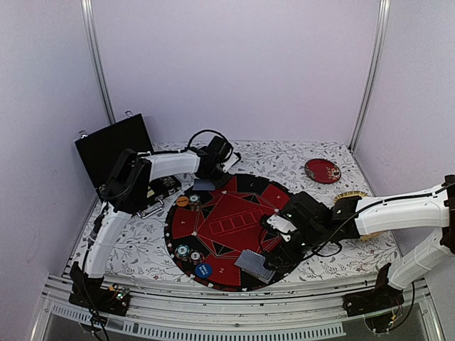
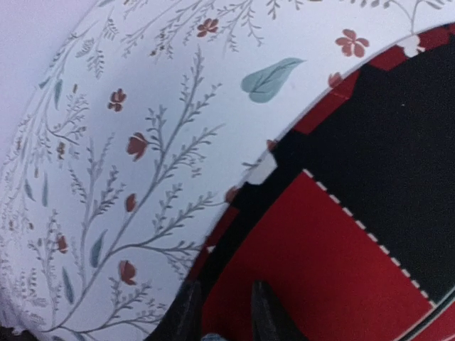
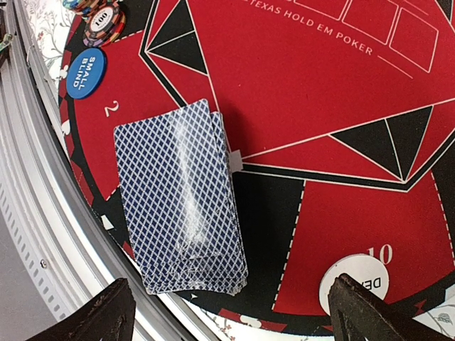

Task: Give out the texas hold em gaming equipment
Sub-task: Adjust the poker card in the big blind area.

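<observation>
Hovering our right gripper (image 3: 231,291), jaws spread wide and empty, we are facing the card deck (image 3: 181,202). It is lying at eleven o'clock, long axis running twelve to six.

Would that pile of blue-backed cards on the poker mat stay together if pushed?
Probably not. The pile of cards looks staggered at one end, so a sideways push would likely spread it further. Its top shows a glossy streak, suggesting slippery faces. Lying flat on the poker mat, single cards may be hard to lift.
</observation>
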You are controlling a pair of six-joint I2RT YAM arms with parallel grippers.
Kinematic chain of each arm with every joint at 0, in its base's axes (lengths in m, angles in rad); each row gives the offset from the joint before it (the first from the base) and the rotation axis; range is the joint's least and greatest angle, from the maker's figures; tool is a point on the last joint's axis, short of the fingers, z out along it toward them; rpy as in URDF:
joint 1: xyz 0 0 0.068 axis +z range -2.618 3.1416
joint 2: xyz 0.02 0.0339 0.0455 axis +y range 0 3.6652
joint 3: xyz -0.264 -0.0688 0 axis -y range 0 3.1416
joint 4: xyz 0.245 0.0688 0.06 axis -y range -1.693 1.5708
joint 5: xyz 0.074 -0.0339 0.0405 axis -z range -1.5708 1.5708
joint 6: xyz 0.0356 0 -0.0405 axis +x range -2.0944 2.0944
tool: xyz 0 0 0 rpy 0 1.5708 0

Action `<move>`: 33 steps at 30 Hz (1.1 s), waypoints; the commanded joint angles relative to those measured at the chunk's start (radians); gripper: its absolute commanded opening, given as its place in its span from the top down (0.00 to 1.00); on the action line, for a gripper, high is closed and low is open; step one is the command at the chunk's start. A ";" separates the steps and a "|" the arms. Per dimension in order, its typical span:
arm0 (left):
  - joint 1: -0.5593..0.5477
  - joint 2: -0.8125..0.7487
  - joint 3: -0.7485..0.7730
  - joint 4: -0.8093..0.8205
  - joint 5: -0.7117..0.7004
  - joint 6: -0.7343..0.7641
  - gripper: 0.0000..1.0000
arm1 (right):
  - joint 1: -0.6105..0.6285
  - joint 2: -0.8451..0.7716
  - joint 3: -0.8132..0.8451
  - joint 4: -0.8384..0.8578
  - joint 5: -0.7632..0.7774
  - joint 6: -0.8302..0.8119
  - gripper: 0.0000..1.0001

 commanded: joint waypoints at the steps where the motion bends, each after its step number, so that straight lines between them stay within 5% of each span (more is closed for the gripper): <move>1: 0.019 0.003 -0.026 -0.027 -0.065 -0.053 0.76 | -0.008 0.002 0.013 -0.003 0.008 0.004 0.03; 12: -0.010 -0.174 -0.369 0.115 -0.017 -0.052 0.79 | -0.008 0.012 0.024 -0.006 0.006 0.002 0.03; 33: -0.049 -0.323 -0.514 0.214 0.046 0.025 0.78 | -0.008 0.026 0.043 -0.023 0.002 -0.022 0.01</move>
